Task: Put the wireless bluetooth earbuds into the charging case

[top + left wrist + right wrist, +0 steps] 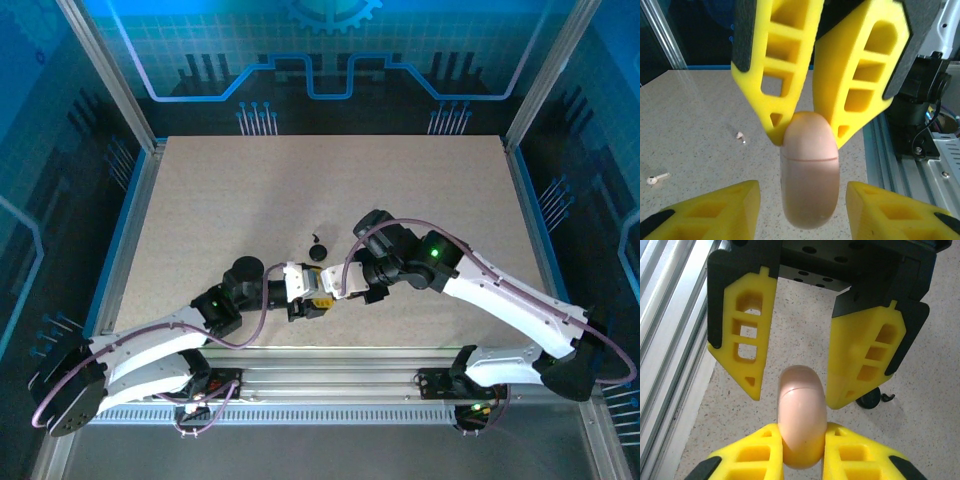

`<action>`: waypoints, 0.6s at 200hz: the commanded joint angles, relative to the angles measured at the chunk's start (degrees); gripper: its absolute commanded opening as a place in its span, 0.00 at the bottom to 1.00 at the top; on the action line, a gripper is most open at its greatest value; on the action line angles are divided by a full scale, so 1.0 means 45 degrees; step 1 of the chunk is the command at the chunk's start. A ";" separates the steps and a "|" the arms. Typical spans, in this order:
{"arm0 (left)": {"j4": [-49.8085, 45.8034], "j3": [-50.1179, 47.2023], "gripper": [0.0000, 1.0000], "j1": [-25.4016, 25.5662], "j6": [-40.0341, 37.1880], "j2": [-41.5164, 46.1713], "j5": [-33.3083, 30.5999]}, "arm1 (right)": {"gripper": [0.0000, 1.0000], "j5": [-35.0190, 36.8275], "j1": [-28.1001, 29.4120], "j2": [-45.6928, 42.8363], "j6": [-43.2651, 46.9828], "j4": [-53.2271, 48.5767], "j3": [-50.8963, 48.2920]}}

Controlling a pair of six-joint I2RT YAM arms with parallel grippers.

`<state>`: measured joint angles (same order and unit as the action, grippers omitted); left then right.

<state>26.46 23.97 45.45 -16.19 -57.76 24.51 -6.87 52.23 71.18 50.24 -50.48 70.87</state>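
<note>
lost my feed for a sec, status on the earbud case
Right fingers shut on pink charging case, lid closed. Left fingers open around it, gap each side. Two pale earbuds loose on table.

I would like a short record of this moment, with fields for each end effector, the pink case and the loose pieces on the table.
left end effector: open, fingers on either side of the pink case, a gap on both sides
right end effector: shut on one end of the pink case
pink case: lid closed, seam visible
first pale earbud: lying on the table
second pale earbud: on the table, apart from the first
black case: on the table
black earbud: beside the black case
</note>
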 commanded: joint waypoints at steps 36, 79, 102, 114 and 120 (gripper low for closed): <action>0.0688 0.0456 0.41 0.0173 0.0385 -0.0070 0.0538 | 0.19 -0.0685 0.0204 -0.0008 -0.0052 0.0319 0.0189; 0.0663 0.0457 0.21 0.0198 0.0394 -0.0114 0.0601 | 0.18 -0.0797 0.0198 -0.0148 -0.0080 0.0475 0.0104; 0.0702 0.0409 0.17 0.0195 0.0380 -0.0089 0.0564 | 0.30 -0.0899 0.0128 -0.0321 -0.0346 0.0571 -0.0027; 0.0721 0.0359 0.17 0.0205 0.0379 -0.0062 0.0566 | 0.45 -0.1005 -0.0021 -0.0579 -0.0544 0.0875 -0.0356; 0.0751 0.0350 0.16 0.0203 0.0405 -0.0056 0.0570 | 0.47 -0.1076 -0.0096 -0.0709 -0.0640 0.1017 -0.0540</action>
<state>28.16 24.21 45.78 -14.98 -57.84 25.36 -8.93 52.16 70.81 48.75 -48.77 70.46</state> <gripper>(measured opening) 0.214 0.410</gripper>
